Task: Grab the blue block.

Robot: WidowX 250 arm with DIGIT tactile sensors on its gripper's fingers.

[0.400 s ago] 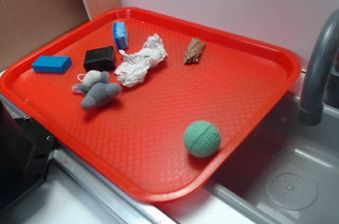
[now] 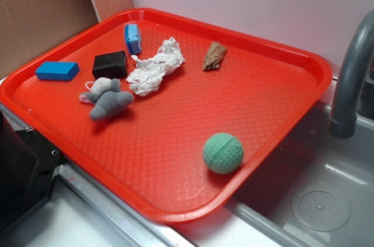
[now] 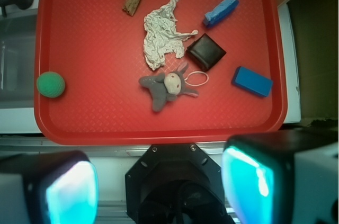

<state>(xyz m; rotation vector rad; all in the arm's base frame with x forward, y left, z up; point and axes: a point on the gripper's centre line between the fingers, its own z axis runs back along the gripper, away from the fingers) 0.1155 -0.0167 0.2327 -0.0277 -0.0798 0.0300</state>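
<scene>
1. Nothing on the tray has shifted since the earlier exterior picture; every item lies where it lay.
2. The blue block point(image 2: 56, 70) point(image 3: 252, 81) lies flat near the red tray's point(image 2: 274, 142) point(image 3: 85, 123) rim, with bare tray around it.
3. The black block point(image 2: 110, 64) point(image 3: 206, 52) sits close by, apart from it; the paler blue sponge point(image 2: 132, 38) point(image 3: 220, 10) lies further off by another edge.
4. A grey plush toy point(image 2: 107, 99) point(image 3: 165, 84) and crumpled white cloth point(image 2: 155, 65) point(image 3: 160, 34) fill the middle.
5. A green ball point(image 2: 222, 153) point(image 3: 51, 84) rests alone near the opposite rim, with much open floor between.
6. The gripper point(image 3: 159, 184), seen from the wrist, hangs high above with fingers point(image 3: 254, 176) spread wide, holding nothing.
</scene>
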